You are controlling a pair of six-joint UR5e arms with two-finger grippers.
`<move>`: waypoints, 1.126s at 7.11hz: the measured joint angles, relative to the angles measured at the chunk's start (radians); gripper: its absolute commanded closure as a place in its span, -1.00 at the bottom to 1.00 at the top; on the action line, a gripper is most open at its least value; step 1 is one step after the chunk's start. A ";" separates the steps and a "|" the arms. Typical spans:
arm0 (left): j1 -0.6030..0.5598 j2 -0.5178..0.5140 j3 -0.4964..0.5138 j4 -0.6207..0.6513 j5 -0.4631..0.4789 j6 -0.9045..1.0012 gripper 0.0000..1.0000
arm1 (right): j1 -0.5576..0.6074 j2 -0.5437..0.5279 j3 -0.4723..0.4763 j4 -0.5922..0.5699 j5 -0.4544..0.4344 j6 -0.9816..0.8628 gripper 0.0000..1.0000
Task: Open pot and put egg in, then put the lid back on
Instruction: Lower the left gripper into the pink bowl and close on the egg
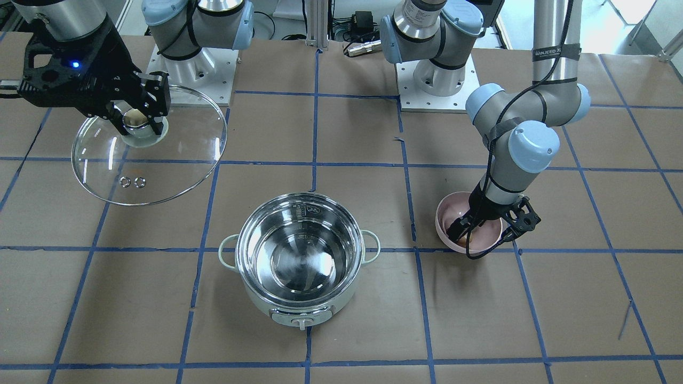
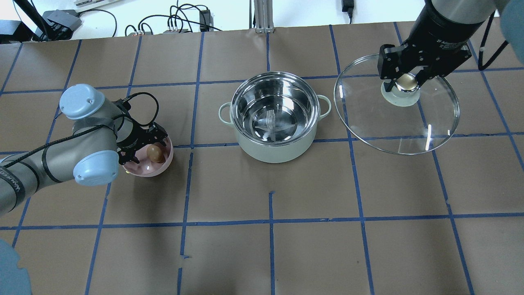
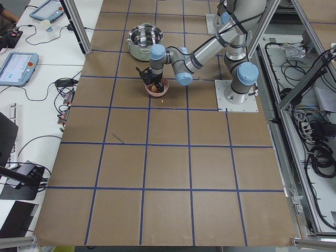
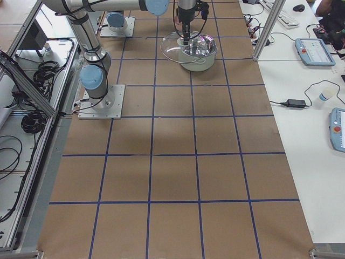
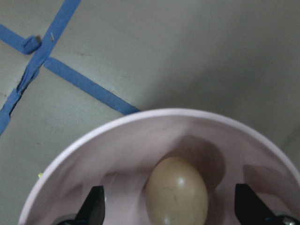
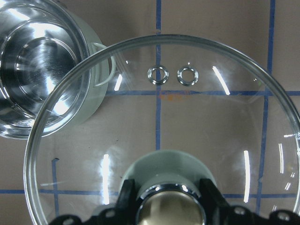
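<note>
Right hand [image 2: 404,78]: I pinch the cream knob [image 2: 406,82] of the clear glass lid [image 2: 393,123] and hold it above the bench [image 2: 327,184], its rim near the pot [image 2: 274,135]. The pot stands open, its steel lining shiny and its body mint-green, with bare bench between it and the pink bowl [image 2: 161,166]. Left hand [image 5: 171,208]: spread inside the bowl, my fingers [image 5: 95,206] flank the brown egg [image 5: 177,187] without touching it.

Left arm [image 2: 61,159]: is stretching out low, its elbow is bending.
Left gripper [image 2: 152,152]: is pointing down, its fingers [image 5: 96,206] are standing apart.
Right arm [image 2: 446,20]: is coming down steeply from above.
Right gripper [image 2: 405,82]: is clamping the lid [image 2: 393,123] by its knob.
</note>
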 measured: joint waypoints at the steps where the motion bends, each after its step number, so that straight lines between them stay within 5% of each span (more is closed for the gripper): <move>1: 0.000 0.000 0.000 0.000 -0.001 0.000 -0.30 | -0.001 0.000 0.000 0.000 0.001 0.000 0.94; 4: 0.000 -0.001 -0.001 -0.002 -0.003 -0.001 -0.05 | -0.002 0.001 0.001 0.000 0.002 -0.001 0.94; 6: 0.000 -0.001 -0.001 -0.002 -0.003 0.000 0.57 | 0.000 0.002 -0.001 -0.003 0.007 0.000 0.94; 8: 0.000 0.000 -0.002 -0.004 0.000 0.001 0.82 | 0.005 0.005 -0.004 -0.008 0.018 0.001 0.94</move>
